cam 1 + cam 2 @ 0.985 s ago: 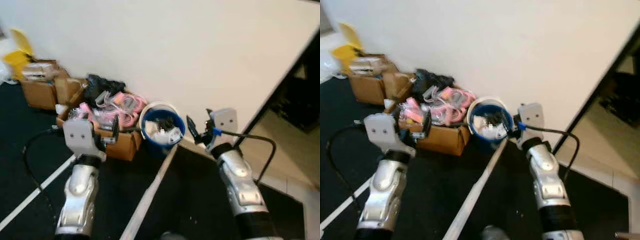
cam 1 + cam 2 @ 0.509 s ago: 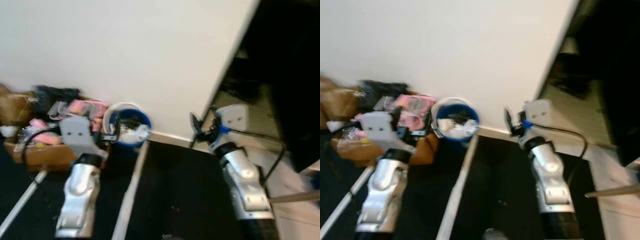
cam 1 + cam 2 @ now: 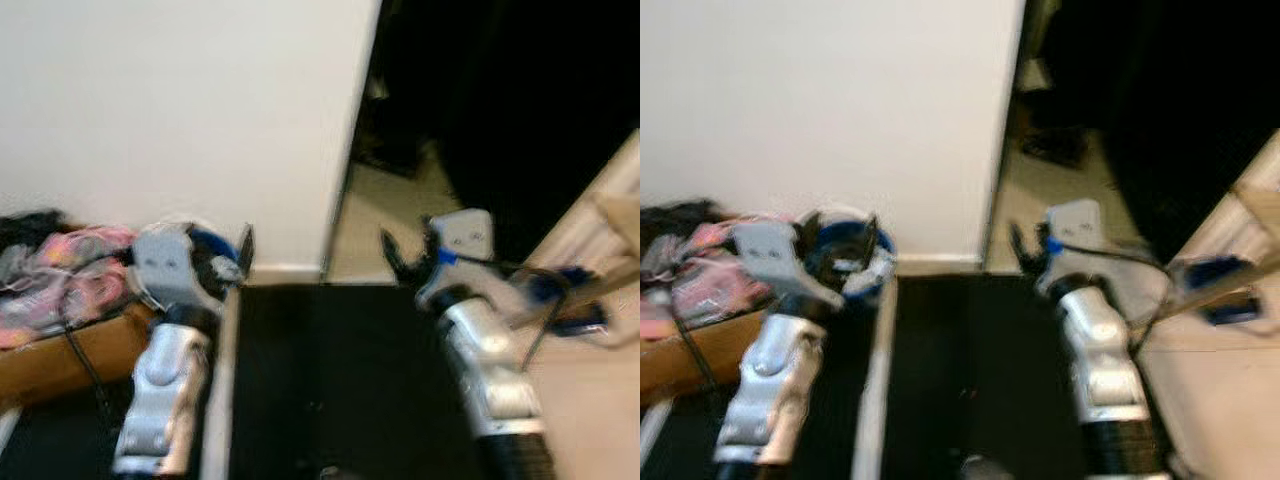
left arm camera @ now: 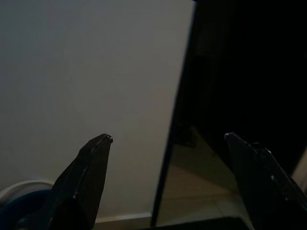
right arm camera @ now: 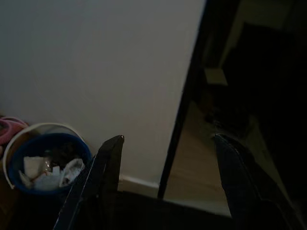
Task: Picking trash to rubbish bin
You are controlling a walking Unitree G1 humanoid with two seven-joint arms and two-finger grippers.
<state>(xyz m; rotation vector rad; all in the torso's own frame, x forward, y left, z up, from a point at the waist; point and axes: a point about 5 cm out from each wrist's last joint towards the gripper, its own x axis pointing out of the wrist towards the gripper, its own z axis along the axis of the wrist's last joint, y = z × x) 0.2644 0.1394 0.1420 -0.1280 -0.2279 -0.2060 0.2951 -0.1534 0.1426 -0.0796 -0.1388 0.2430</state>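
Left gripper (image 4: pixel 165 182) sits with its two black fingers spread wide and nothing between them, right gripper (image 5: pixel 165 184) the same, both empty as I read the wrist views; the relation that matters for me is the blue rubbish bin (image 3: pixel 845 262): in the head views it stands against the white wall (image 3: pixel 180 110) at about 10 o'clock from centre, just beyond the left gripper and partly covered by it, so my left arm is clearly the nearer one; from the right gripper the bin lies well off toward 9 o'clock, with the black floor mat (image 3: pixel 330 380) between; the right wrist view shows the bin with white crumpled scraps inside and its pale rim, upright, mouth open upward; the cardboard box (image 3: pixel 50 350) with pink stuff sits just beside the bin at 8 to 9 o'clock; I see no loose piece of trash to go for, so I judge the next pick target is somewhere out of frame; hard parts: both head views are smeared, the bin's near side is hidden behind the left wrist, the doorway (image 3: pixel 480 120) at 1 o'clock is almost black, and the blue thing (image 3: pixel 1215 275) on the pale floor at 3 o'clock is too blurred to name.
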